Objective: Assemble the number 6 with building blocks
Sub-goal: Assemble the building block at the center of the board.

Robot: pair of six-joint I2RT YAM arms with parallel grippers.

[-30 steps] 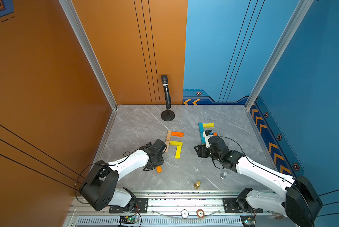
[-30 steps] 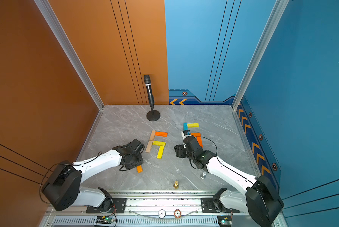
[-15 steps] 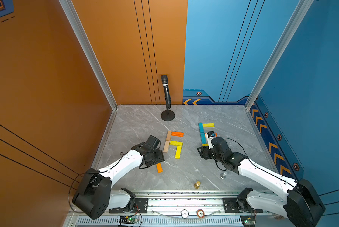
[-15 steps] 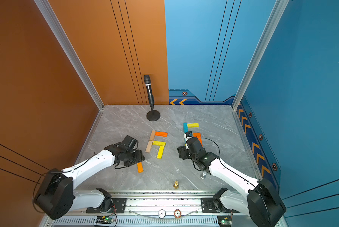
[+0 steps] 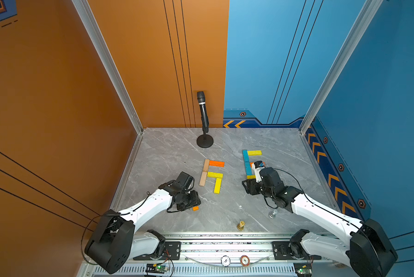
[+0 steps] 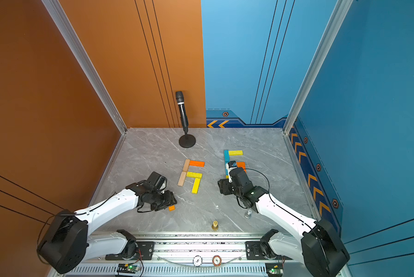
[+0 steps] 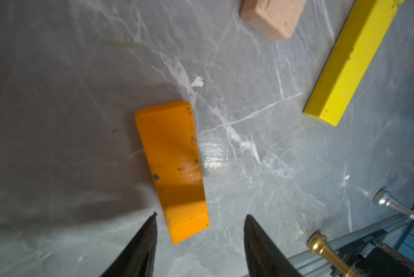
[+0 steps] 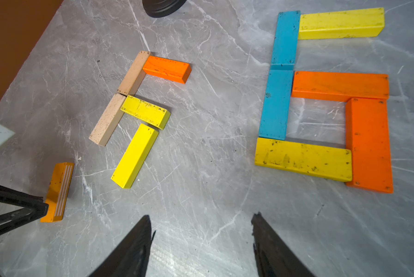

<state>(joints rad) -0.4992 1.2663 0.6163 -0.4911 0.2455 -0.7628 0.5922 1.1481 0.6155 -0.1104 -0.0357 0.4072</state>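
Grey marble table (image 5: 167, 153), blocks laid out in two groups; on the right a full six lies flat, its pieces touching; two blue blocks (image 8: 285, 38) end to end form its left side, a far yellow block (image 8: 340, 22) runs right from the top, a middle orange block (image 8: 340, 85) crosses, a side orange block (image 8: 369, 144) comes down the right, a near yellow block (image 8: 302, 160) closes the bottom; the right arm hides part of it in both top views; over to the left group: two tan blocks (image 8: 134, 73) end to end, a small orange block (image 8: 167, 69) pointing right from the far end, a yellow bar (image 8: 144, 111) at the joint, a slanted yellow bar (image 8: 135, 156) just near of it; nearer and further left, well apart from that group, the loose orange block (image 7: 172, 167) lies flat; the left gripper (image 7: 201, 214) sits low over it, fingers apart, the block's end between the tips with table showing beside it, so no clamp; the right gripper (image 8: 202, 214) hangs over bare marble just near of the six, fingers apart, nothing between them; a microphone (image 5: 202, 112) stands at the far edge; a gold chess piece (image 5: 241, 225) and a silver chess piece (image 5: 273, 213) stand by the near edge
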